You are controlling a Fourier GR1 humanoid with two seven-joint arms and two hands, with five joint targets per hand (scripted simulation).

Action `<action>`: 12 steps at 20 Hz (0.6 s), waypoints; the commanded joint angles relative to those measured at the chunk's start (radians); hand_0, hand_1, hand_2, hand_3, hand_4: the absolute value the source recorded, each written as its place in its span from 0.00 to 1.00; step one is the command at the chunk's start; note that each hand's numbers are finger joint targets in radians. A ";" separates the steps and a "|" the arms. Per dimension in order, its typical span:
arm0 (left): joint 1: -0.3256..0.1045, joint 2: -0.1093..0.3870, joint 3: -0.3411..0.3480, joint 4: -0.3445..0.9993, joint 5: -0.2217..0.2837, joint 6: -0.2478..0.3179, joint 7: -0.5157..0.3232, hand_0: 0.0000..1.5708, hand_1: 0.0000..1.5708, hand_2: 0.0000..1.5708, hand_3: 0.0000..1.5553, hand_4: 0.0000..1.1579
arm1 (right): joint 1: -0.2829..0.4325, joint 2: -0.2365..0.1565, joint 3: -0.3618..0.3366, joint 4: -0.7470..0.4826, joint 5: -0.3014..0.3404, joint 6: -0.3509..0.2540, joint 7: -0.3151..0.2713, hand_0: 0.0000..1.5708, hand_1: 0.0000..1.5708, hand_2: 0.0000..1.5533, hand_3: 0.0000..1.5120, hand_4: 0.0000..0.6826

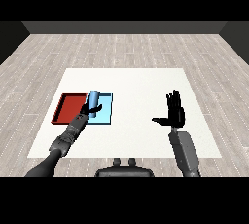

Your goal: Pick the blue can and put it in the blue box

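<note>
Light is even and fairly bright on the white table [146,86], with no glare. The far wall lies in dim grey. Shadows are faint; nothing looks blurred or bent at the edges.

A plain white matt desk [146,86] is seen on a floor [121,47] of pale grey wood-grain planks. The red tray [68,107] and light blue tray [107,108] look smooth and matt, as does the blue can [93,98].

One blue can [93,99], one red tray [68,108] and one light blue tray [105,113] are shown on one counter [131,86].
</note>
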 commanded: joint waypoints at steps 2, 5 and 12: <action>0.093 -0.034 0.057 0.043 0.051 -0.054 -0.006 1.00 1.00 0.95 0.00 0.55 | 0.040 0.001 -0.006 0.010 0.002 0.039 -0.053 0.00 0.00 0.00 0.00 0.00; 0.070 -0.026 -0.004 0.073 -0.020 -0.057 0.017 0.20 0.20 0.24 0.30 0.67 | 0.085 -0.038 -0.036 -0.053 -0.031 0.061 -0.015 0.00 0.00 0.00 0.00 0.00; 0.073 -0.023 0.040 0.022 0.002 0.160 -0.049 0.00 0.00 0.00 0.00 0.00 | 0.062 0.021 0.012 -0.021 -0.011 0.060 -0.019 0.00 0.00 0.00 0.00 0.00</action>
